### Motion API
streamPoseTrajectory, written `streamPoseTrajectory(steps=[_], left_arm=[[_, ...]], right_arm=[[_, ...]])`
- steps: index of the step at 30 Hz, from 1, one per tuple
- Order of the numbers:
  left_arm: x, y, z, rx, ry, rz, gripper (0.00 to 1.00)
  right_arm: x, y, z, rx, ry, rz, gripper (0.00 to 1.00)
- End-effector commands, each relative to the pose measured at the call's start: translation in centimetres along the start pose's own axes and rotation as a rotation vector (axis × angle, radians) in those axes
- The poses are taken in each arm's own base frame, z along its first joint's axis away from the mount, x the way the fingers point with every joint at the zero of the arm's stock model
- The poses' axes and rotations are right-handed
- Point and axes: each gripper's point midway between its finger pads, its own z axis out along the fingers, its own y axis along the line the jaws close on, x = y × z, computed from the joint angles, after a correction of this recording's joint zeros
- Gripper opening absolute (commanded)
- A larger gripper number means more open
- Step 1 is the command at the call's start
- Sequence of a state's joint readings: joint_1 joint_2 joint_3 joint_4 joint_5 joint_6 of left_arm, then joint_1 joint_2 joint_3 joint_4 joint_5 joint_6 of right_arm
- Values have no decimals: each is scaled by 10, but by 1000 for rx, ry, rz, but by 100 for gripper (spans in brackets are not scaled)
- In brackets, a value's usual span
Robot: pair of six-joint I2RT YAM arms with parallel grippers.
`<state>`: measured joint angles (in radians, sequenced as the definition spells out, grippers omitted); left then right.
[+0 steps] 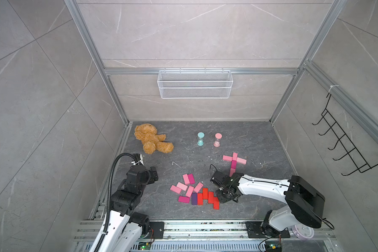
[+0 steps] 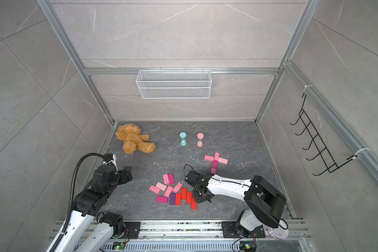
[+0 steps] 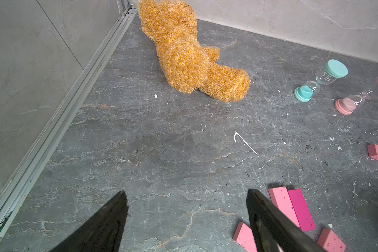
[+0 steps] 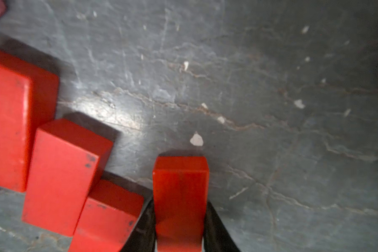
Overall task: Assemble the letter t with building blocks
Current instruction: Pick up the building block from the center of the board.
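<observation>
One teddy bear [image 1: 153, 138] lies at ten o'clock, two hourglass timers [image 1: 200, 139] at twelve, and the walls carry one wire basket [image 1: 194, 84] and one hook rack [image 1: 345, 141]. The loose building blocks [image 1: 189, 191] at six o'clock number five light pink, two magenta, one purple brick [image 1: 194, 198] and four red, plus a fifth red brick [image 4: 180, 203] seen only in the right wrist view. The cross [image 1: 241, 161] at three o'clock has one magenta brick [image 1: 233, 164] and about four light pink.

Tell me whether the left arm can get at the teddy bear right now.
Probably yes. The left gripper is open and empty, and only bare floor lies between it and the bear. Whether the arm stretches that far is not certain.
</observation>
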<state>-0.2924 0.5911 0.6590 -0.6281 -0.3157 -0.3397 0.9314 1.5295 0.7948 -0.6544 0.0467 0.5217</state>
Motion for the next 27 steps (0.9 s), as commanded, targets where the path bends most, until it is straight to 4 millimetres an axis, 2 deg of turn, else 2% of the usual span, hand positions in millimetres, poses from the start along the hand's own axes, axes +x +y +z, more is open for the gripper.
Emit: streamPoseTrajectory(steps=[1, 5, 7, 12, 15, 19, 22, 24, 27], left_arm=[[-12, 1, -7, -6, -42, -10, 88], [-13, 1, -6, -5, -43, -11, 88], [-13, 0, -6, -2, -44, -10, 88], [-14, -2, -6, 6, -46, -6, 88], [-14, -2, -7, 10, -49, -8, 88], [-16, -3, -8, 21, -62, -14, 88], [-17, -4, -9, 26, -66, -8, 88], [-17, -4, -10, 27, -68, -4, 88], [-18, -4, -10, 31, -78, -5, 88]], right_arm=[[1, -5, 5, 38, 16, -35, 19], [-12, -7, -9, 73, -17, -100, 8], [-26, -2, -16, 52, -58, -134, 0], [-64, 12, -43, 51, -133, -335, 0], [-78, 4, -59, 106, -143, -510, 0], [-76, -10, -69, -31, -105, -644, 0], [-69, -25, -76, -67, -104, -729, 0], [-55, -43, -74, -57, -63, -799, 0], [-53, -76, -72, -5, -46, -790, 0]])
